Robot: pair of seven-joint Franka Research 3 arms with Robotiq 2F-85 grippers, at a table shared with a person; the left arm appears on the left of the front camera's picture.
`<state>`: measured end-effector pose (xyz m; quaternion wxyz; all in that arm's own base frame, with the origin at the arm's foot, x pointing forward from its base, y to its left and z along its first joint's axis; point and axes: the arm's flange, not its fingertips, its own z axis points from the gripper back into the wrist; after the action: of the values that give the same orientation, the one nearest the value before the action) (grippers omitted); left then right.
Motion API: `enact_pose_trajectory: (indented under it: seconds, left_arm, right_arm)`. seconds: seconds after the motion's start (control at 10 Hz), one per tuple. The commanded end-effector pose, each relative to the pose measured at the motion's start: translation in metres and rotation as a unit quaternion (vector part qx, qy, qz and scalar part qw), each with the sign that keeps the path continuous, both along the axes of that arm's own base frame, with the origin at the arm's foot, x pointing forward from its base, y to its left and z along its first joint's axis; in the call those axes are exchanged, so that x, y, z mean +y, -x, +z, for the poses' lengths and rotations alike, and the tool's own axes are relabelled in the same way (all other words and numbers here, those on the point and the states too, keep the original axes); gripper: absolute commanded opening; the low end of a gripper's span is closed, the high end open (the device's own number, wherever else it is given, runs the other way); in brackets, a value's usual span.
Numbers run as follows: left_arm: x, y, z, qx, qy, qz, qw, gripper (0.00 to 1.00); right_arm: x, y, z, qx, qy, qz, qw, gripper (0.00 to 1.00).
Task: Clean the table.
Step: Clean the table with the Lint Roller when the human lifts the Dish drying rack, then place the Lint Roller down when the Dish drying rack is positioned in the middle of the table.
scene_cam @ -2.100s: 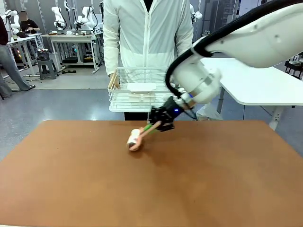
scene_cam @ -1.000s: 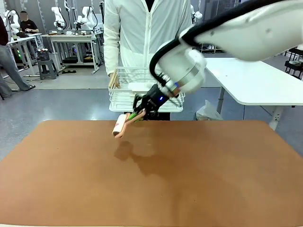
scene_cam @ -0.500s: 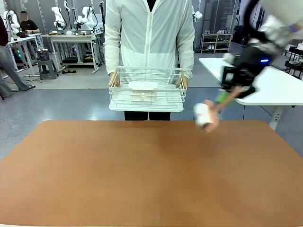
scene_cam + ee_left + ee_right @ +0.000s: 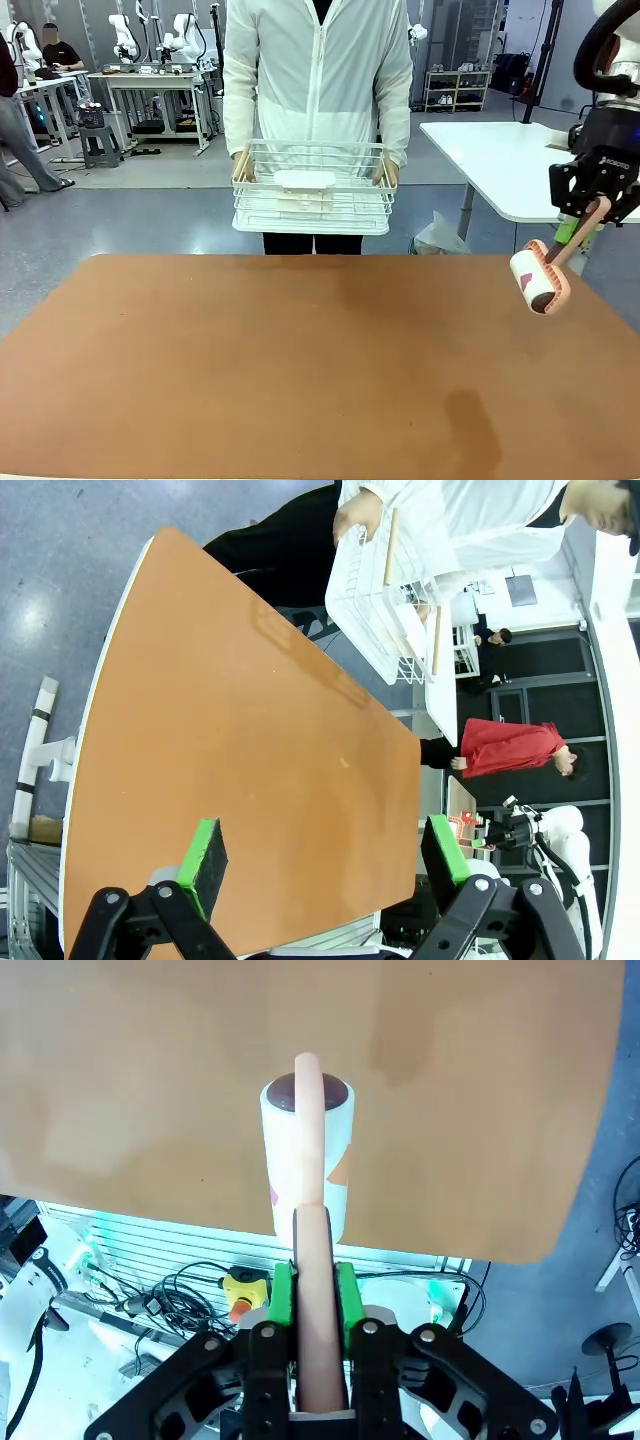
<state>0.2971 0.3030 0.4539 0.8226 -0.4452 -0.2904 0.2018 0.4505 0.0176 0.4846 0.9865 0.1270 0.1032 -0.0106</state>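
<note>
The table, a wide reddish-brown top, ran across the near part of the front view, and its surface was bare. A person in a white zipped jacket stood beyond the middle of its far edge. A white-topped table stood behind the far right corner.

The person held a white wire basket by its wooden side handles, just past the far edge and above the level of the top. A flat white item lay in it, and I could not tell what it was.

The right gripper hung above the table's right edge near the far right corner. Its jaws were clamped tight on the pink handle of a lint roller. In the right wrist view the green pads of the right gripper pressed both sides of that handle. The lint roller pointed its white roll away, over the table's edge, and looked lifted clear of the top.

The left gripper hovered off a near corner of the table, its jaws spread wide and holding nothing.
</note>
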Motion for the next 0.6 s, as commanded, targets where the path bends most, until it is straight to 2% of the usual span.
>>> enact_pose_trajectory:
  seconds: [0.0, 0.5]
  left_arm:
    - [0.0024, 0.0021, 0.0011, -0.014, 0.004, -0.004, 1.0, 1.0]
    - [0.0024, 0.0021, 0.0011, -0.014, 0.004, -0.004, 1.0, 1.0]
  right_arm:
    - [-0.0077, 0.001, 0.0063, -0.007, -0.005, -0.002, 1.0, 0.21]
    - [-0.0077, 0.001, 0.0063, -0.007, -0.005, -0.002, 1.0, 0.21]
